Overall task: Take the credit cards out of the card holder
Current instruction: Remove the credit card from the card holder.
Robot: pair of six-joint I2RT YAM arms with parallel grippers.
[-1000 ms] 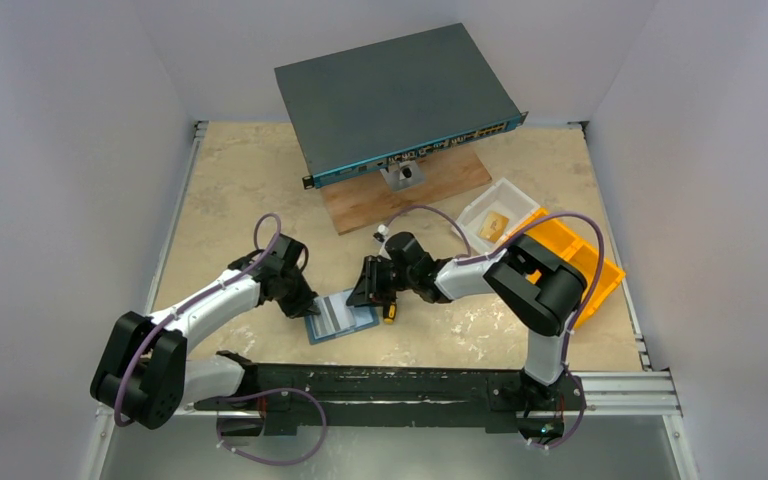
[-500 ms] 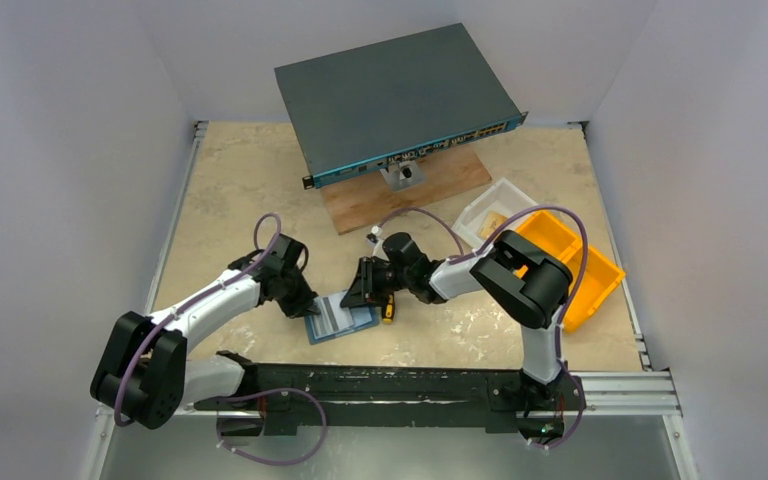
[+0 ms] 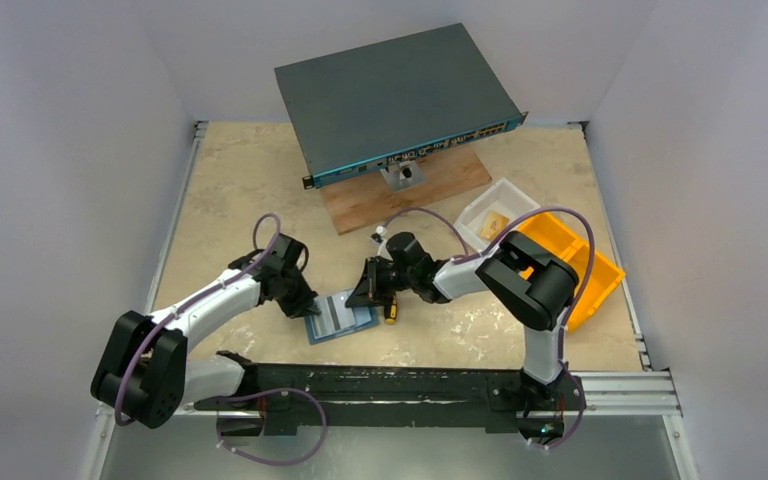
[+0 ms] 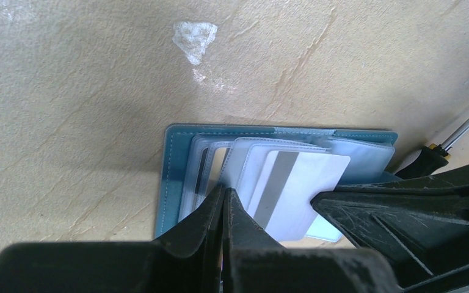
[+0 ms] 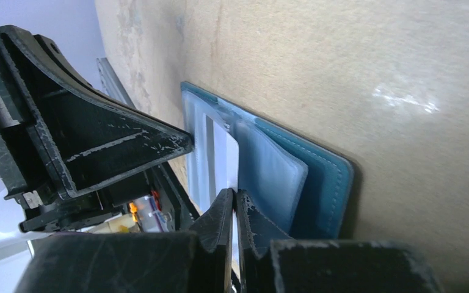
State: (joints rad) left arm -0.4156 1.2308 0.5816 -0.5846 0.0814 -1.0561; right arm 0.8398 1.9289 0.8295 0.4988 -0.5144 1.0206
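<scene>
Right wrist view: right gripper (image 5: pixel 235 198) pinches the credit card (image 5: pixel 225 152); closed left gripper (image 4: pixel 223 201) pins the card holder (image 5: pixel 323 183) at the desk's (image 5: pixel 403 61) near edge; weak pinning could let it slide.

The card holder (image 3: pixel 343 319) is laid open on the bench (image 3: pixel 240 190), and a pale card (image 3: pixel 332 316) is seen in it. The left gripper (image 3: pixel 306 306) is placed at its left edge and the right gripper (image 3: pixel 367 293) at its right edge. A small yellow and black tool (image 3: pixel 390 314) is laid just beside it.
</scene>
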